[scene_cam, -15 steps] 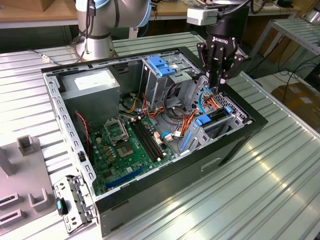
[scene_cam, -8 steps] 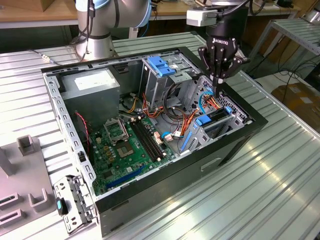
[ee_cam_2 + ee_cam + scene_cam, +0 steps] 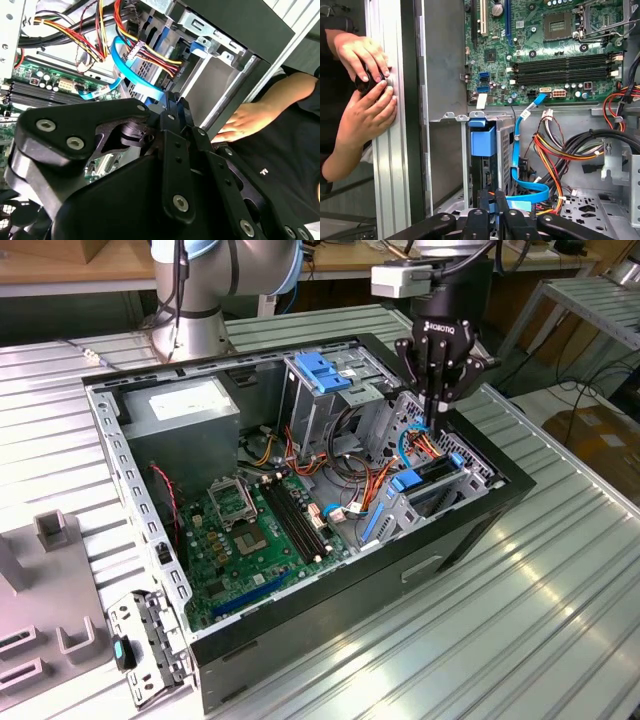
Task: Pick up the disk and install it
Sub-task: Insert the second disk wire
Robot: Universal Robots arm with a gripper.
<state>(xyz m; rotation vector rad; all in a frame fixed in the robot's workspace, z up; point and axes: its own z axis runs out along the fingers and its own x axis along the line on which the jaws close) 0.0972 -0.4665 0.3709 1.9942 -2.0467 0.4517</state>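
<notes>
One arm, one open computer case (image 3: 330,632) lying on its side on a ribbed metal tabletop (image 3: 545,625), its motherboard (image 3: 250,530) facing up. I have the jaws slightly open, and I can see nothing gripped between them. They hang inside the case over the drive cage at the front corner. The disk (image 3: 432,472) is just beneath the jaws and slightly ahead of them, standing on edge in the cage slot. Its bright blue carrier tab (image 3: 482,141) shows clearly in the first wrist view, just beyond the jaw tips. I judge the picking up is done and the installing is in hand, with the disk released into its bay and perhaps not fully seated, though I cannot tell its depth. A flat blue data cable (image 3: 516,150) loops just beside the jaws, and a bundle of red, yellow and black wires (image 3: 555,157) lies near them on the far side of it. A person's hands (image 3: 367,107) rest on the tabletop rail, well apart from the jaws, outside the case wall. Seating the disk, I think, calls for a straight push along the slot, keeping clear of that cable.
</notes>
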